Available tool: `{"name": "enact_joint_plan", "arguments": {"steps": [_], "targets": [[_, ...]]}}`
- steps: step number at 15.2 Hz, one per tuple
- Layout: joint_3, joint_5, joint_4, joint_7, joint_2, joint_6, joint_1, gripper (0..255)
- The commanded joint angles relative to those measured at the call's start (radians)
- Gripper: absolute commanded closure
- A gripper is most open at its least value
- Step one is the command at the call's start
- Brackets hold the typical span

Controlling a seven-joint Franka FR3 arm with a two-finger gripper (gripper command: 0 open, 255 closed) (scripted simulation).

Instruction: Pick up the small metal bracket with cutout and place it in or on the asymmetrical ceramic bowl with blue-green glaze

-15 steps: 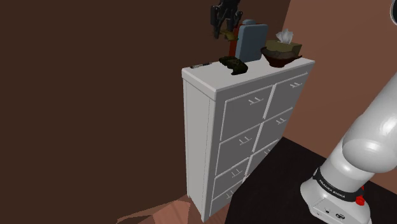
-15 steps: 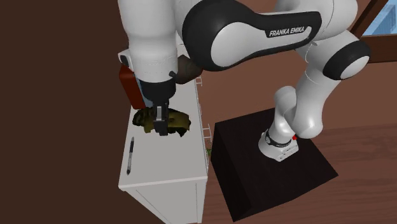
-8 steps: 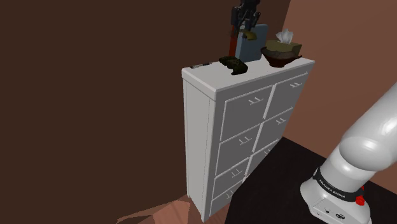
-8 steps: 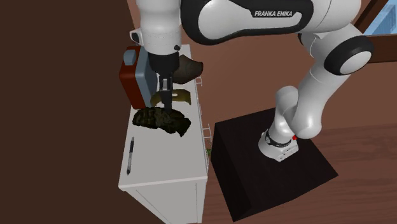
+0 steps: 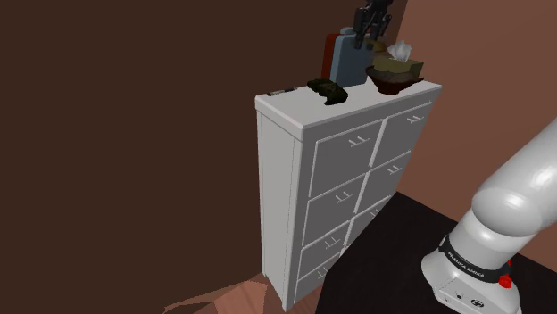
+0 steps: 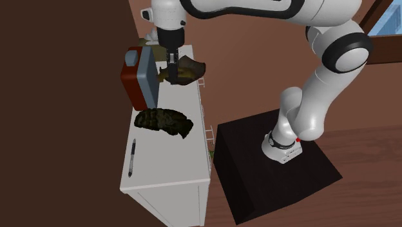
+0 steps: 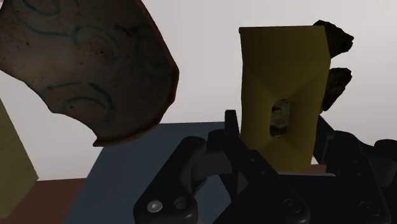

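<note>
The small yellow-olive bracket (image 7: 283, 95) with a slot cutout hangs upright, clasped between my black fingers (image 7: 232, 127). My gripper (image 7: 280, 143) is shut on it. Beside it in the wrist view sits the brown bowl (image 7: 89, 63) with blue-green swirls and an uneven rim. In the second exterior view my gripper (image 6: 172, 68) holds the bracket (image 6: 182, 77) in the air at the near edge of the bowl (image 6: 192, 66). From the shoulder view my gripper (image 5: 372, 20) hovers above the dresser's far end, just left of the bowl (image 5: 393, 80).
A white dresser (image 6: 164, 164) carries everything. On it stand a blue-grey and red box (image 6: 143, 84), a dark green crumpled lump (image 6: 164, 121) and a dark pen (image 6: 132, 157). An olive box with white tissue (image 5: 398, 59) sits behind the bowl. My black stand (image 6: 270, 174) is beside the dresser.
My gripper lifted the bracket off the dresser top by the crumpled lump and carried it up and along the dresser to the bowl's edge.
</note>
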Motion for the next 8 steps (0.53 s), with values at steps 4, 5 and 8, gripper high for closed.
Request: {"name": "enact_joint_plan", "arguments": {"steps": [4, 5, 8], "targets": [[-0.074, -0.002, 0.023, -0.128, 0.018, -0.021, -0.054, 255], [-0.089, -0.001, 0.034, -0.153, 0.026, -0.026, -0.064, 255], [-0.134, 0.003, 0.074, -0.230, 0.057, -0.045, -0.098, 255]]}}
